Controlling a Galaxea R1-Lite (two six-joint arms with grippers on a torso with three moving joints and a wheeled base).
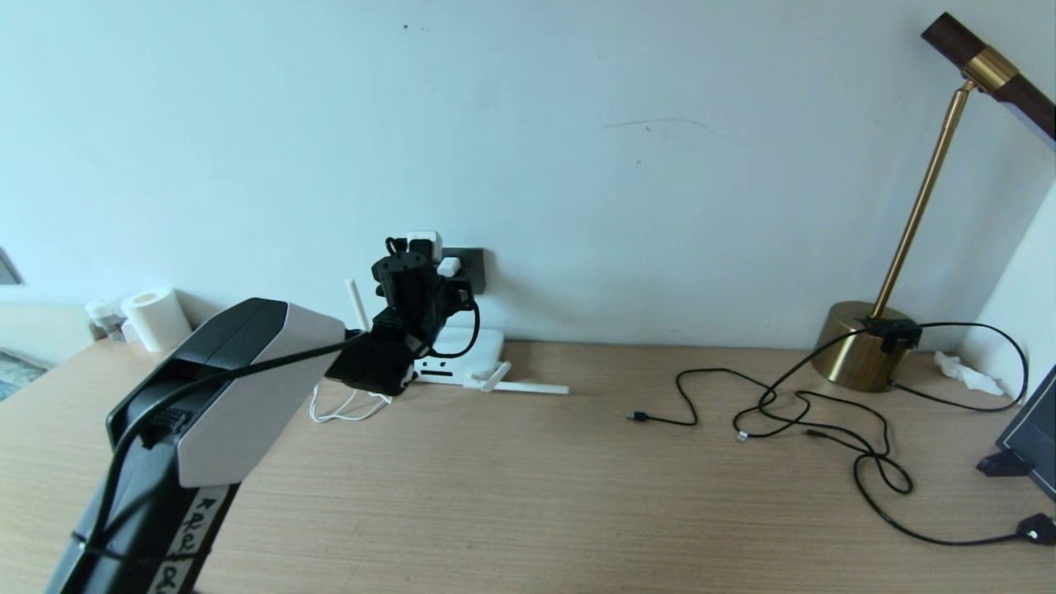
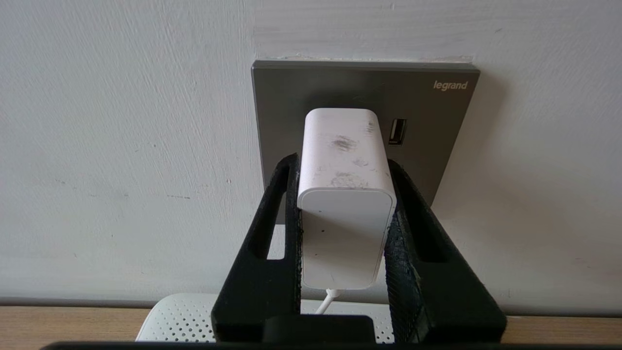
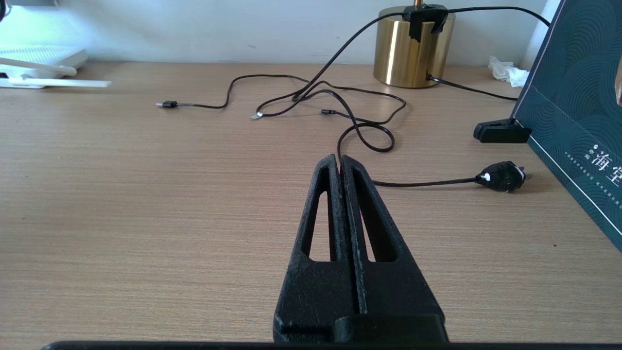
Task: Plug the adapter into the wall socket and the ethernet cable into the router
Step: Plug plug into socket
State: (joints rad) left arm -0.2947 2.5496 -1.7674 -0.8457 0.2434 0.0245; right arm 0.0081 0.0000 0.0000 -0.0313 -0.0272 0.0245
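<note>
My left gripper (image 2: 343,161) is shut on the white adapter (image 2: 346,204), one black finger on each side. The adapter's far end sits against the dark grey wall socket (image 2: 437,126); its pins are hidden, and its thin white cord (image 2: 326,301) hangs down. The white router (image 1: 474,346) lies on the table under the socket. The black ethernet cable's clear plug (image 1: 742,436) lies loose on the table to the right. My right gripper (image 3: 340,159) is shut and empty, low over the table, short of the cable loops (image 3: 369,138).
A brass lamp base (image 1: 858,355) stands at the back right with black cables trailing from it. A USB-tipped cable end (image 1: 635,417) and a black power plug (image 3: 503,176) lie on the table. A dark teal box (image 3: 573,97) stands at the right edge.
</note>
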